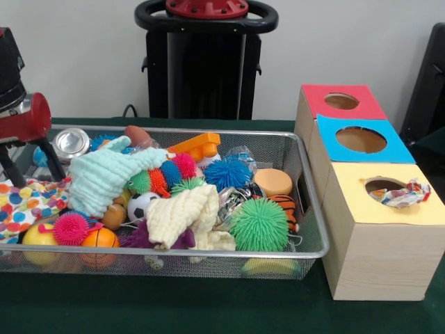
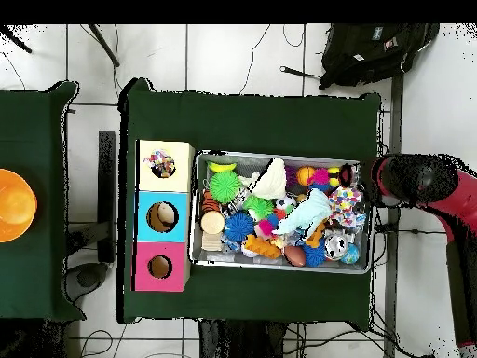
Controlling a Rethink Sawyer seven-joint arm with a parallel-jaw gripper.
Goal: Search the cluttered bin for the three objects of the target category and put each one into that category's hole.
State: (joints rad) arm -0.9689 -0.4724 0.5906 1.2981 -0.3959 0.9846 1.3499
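Note:
The wire-mesh bin stands on the green table, full of toys; it also shows in the overhead view. One polka-dot cloth lies at the bin's left end, and in the overhead view at its right end. Another polka-dot cloth sits bunched in the yellow-topped box's hole, partly sticking out; it also shows in the overhead view. No third one shows. My gripper hangs open just above the cloth in the bin, with one finger over its far edge.
A mint-green cloth and a cream cloth lie among spiky balls, small sports balls and a metal tin. The blue-topped box and the red-topped box stand behind the yellow one. An orange bowl sits on a side table.

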